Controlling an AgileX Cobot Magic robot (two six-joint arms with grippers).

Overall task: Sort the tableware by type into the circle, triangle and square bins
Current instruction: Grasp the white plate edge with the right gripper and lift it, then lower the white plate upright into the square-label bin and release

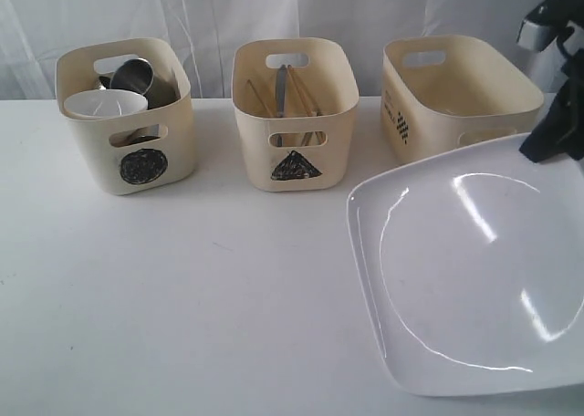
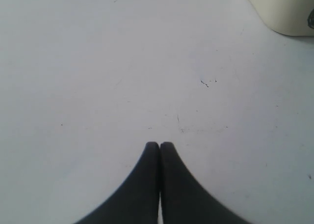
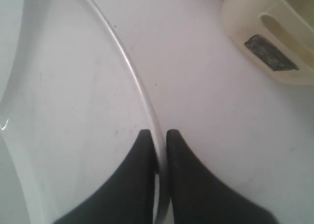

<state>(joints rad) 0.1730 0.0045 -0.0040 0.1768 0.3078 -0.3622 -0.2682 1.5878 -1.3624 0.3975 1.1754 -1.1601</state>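
The big white plate [image 1: 465, 270] is at the right side of the table [image 1: 182, 297], in front of the square bin [image 1: 456, 92]. It is square with round corners, and it is shiny and smooth. A plate like this is likely hard and stiff, so it will not bend. It may be quite heavy for its thin edge, and it could chip or break if it drops. The shiny glaze looks slippery too.

The right gripper [image 3: 158, 135] has its two black fingers pressed close on the plate's rim, one finger inside and one outside. The rim is the only good place to hold, because the middle is too flat and wide to pinch. A hold at just one edge means the far side will want to droop, so the grip must be tight and the move slow. The plate does not rest flat on the table but is tipped up.

The square bin stands turned a bit, and nothing shows inside it from here. The plate looks wider than the bin's mouth, so it may need to go in on its edge.

Next along is the triangle bin [image 1: 292, 151], with wooden chopsticks [image 1: 260, 101] and metal cutlery [image 1: 283, 88] standing in it. The circle bin [image 1: 100, 151] is far left, with a steel mug [image 1: 141, 77] and a small white bowl [image 1: 102, 104].

The left gripper [image 2: 160, 145] is over bare table with its fingers pressed together, holding nothing.
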